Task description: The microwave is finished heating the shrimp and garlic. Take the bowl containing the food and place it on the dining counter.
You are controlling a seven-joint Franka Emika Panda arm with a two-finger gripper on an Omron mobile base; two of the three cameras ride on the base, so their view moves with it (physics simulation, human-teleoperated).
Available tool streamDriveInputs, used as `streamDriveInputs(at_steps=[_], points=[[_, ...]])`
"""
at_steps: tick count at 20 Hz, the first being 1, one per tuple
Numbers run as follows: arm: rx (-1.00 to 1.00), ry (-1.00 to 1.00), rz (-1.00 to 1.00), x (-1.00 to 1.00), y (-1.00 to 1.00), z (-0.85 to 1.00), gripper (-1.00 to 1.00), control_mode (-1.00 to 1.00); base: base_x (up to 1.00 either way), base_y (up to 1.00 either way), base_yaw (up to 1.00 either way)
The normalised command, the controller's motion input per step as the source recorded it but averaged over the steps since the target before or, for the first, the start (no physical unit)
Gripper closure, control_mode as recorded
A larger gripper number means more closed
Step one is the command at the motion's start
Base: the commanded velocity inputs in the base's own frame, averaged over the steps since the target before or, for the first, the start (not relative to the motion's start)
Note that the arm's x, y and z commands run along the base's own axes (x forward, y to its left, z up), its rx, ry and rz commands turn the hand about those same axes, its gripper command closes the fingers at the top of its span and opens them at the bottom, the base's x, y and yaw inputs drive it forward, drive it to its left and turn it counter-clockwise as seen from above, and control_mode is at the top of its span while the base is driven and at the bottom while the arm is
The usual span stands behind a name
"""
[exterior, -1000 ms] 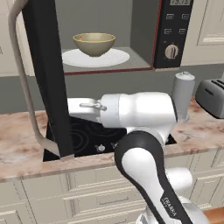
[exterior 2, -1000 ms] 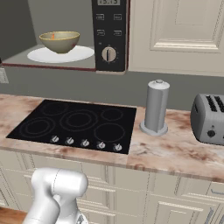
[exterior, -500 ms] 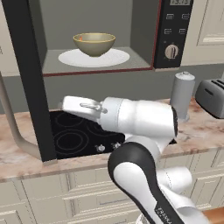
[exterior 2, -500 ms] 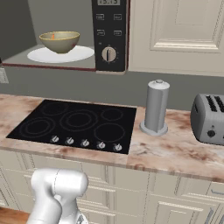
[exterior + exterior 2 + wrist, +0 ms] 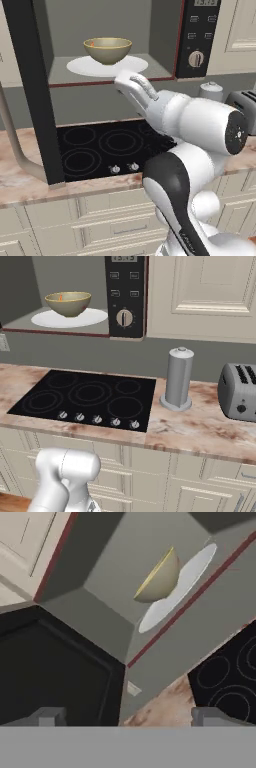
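Pincer (image 5: 127, 716): standing wide with nothing between its tips, which are showing at the bottom of the hand view; in the left base view the hand (image 5: 134, 86) is sitting at centre, just below the front lip of the oven cavity and apart from it, angled up as if lining up to reach inside.

Bowl (image 5: 107, 49): sitting upright in the upper middle of the left base view, on the white plate (image 5: 80, 65) inside the cavity; in the hand view it is appearing tilted in the upper centre, which is the camera's roll and not the bowl's.

Shrimp (image 5: 91, 44): showing as a small orange fleck at the bowl's left inner rim; the garlic is too small to make out.

Microwave (image 5: 199, 35): standing with its dark door (image 5: 31, 95) swung fully out along the left of the frame, leaving the front clear for the arm.

Bench (image 5: 210, 423): carrying the black cooktop (image 5: 87, 398) directly under the oven, with a grey canister (image 5: 178, 378) and a toaster (image 5: 240, 391) to the right of the right base view.

Judgement: reaching is only beginning; the bowl is untouched and the carry to the dining counter is all to come.
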Motion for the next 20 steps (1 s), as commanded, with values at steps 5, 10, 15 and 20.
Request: streamDriveInputs(at_steps=[5, 10, 15, 20], points=[[0.0, 0.59, -0.35, 0.01, -1.0, 0.5, -1.0, -1.0, 0.0, 0.0, 0.0], [0.0, 0.72, -0.04, 0.15, -1.0, 0.21, -1.0, -1.0, 0.0, 0.0, 0.0], [0.05, 0.21, 0.06, 0.09, -0.34, -0.16, -1.0, -1.0, 0.0, 0.0, 0.0], [0.02, -0.01, 0.14, 0.24, -0.21, -1.0, -1.0, -1.0, 0.0, 0.0, 0.0]])
